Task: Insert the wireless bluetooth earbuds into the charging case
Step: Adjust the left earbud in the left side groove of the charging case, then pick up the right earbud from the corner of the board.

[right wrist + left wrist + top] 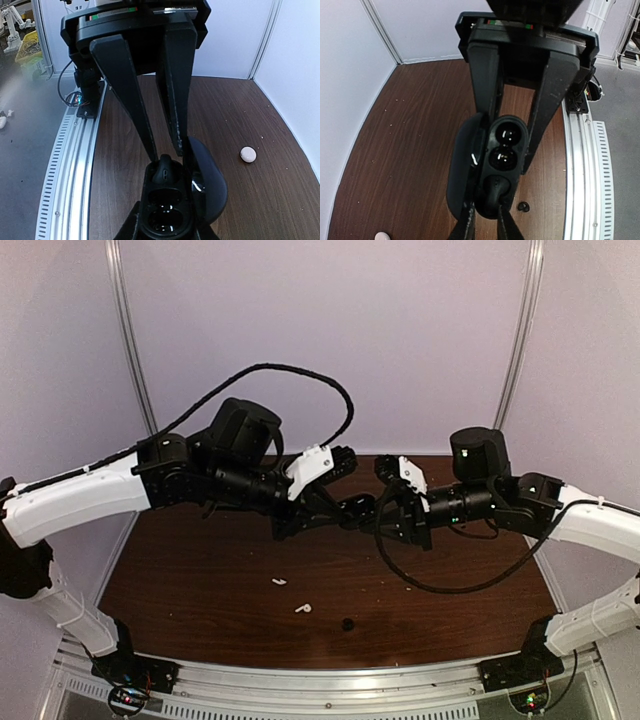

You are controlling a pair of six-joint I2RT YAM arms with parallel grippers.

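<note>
The glossy black charging case point(360, 508) hangs above the table, lid point(210, 185) swung open to one side. My right gripper point(167, 222) is shut on the case's body from both sides. One black earbud point(167, 170) sits in the end socket of the case point(462, 175). The tips of my left gripper point(489, 202) straddle that earbud, slightly parted. The glossy hollows beside it hold nothing. A second black earbud point(347, 624) lies on the wood near the front edge, also visible from the left wrist as a small black earbud point(523, 206).
Two white stemmed earbuds point(280, 582) point(303, 608) lie on the brown table. A pale round case point(248, 154) rests near the back wall. A black cable point(440, 585) loops under the right arm. An aluminium rail point(320, 680) runs along the near edge.
</note>
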